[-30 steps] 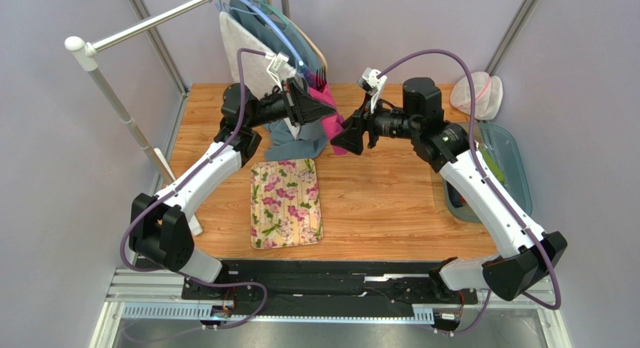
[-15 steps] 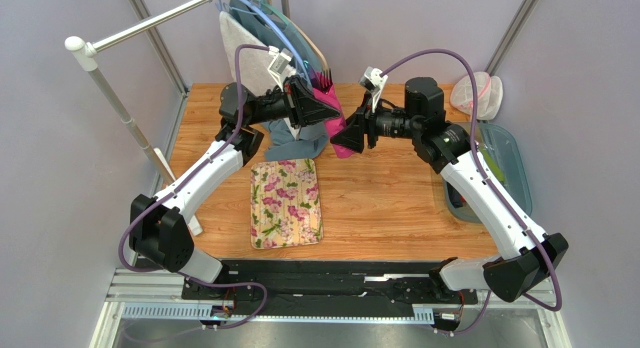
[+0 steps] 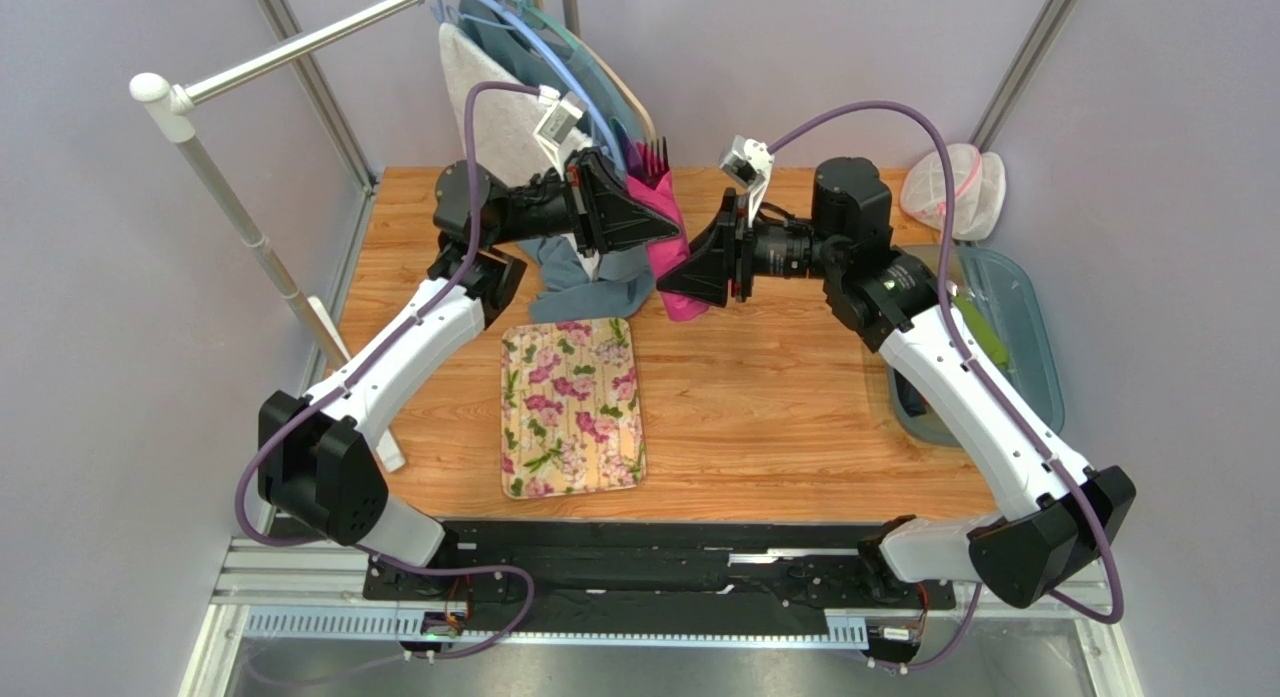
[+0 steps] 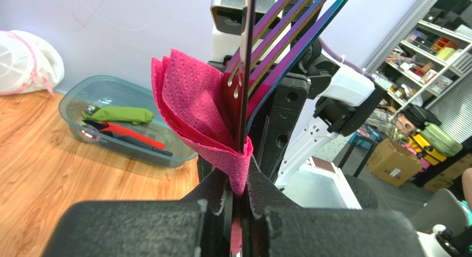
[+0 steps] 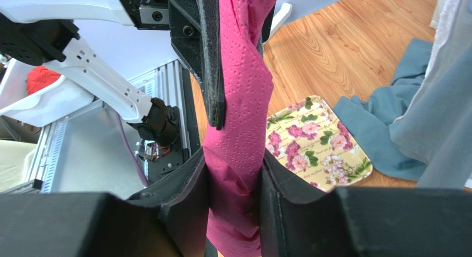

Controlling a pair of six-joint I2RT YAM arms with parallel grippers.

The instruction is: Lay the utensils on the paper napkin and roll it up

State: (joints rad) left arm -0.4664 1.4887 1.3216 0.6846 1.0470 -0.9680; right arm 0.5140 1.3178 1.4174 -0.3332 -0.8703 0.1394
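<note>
Black left gripper [image 4: 238,185], held above the rear of the wooden table [image 3: 781,397]: jaws pinched tight on the middle of the paper napkin [image 4: 194,102]. Napkin: magenta, thin, dimple-embossed, wrapped in soft loose layers around the utensils [image 4: 288,30]. Their slim, iridescent metal tines stick out of the top. Right gripper [image 5: 235,177]: jaws press the hanging end of the roll from both sides. Judgement: loading and most of the rolling look done. The roll is slack and uneven, so tightening and setting it down remain.
</note>
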